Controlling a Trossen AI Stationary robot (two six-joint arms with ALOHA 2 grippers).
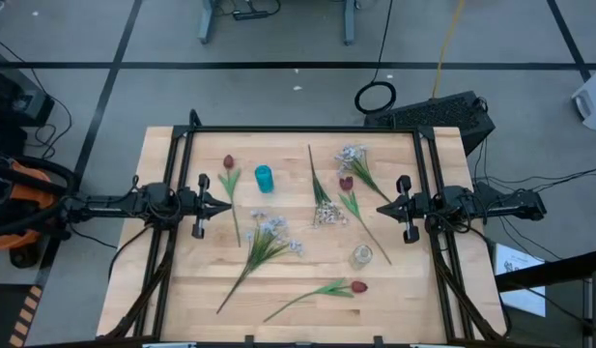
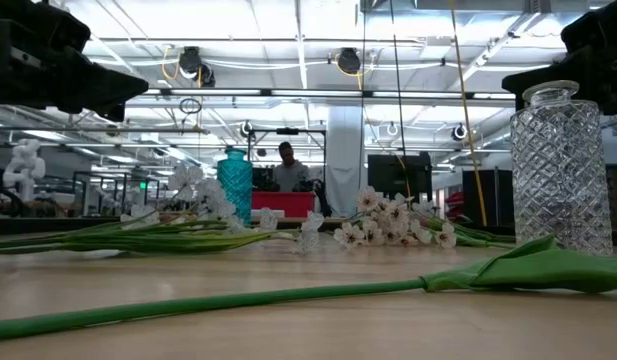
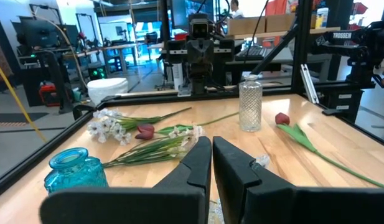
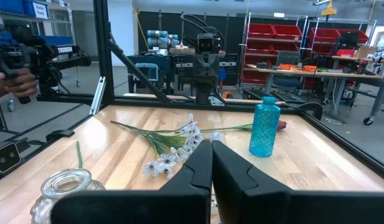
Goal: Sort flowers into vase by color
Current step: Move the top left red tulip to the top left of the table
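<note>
On pale wood planks, both hands [image 1: 223, 205] [image 1: 383, 208] hover closed, empty, at opposite sides of table.

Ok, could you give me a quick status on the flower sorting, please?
Left gripper and right gripper shut, empty, at table's sides. Flowers all loose on table; teal vase and clear vase empty. Nothing blocking.
</note>
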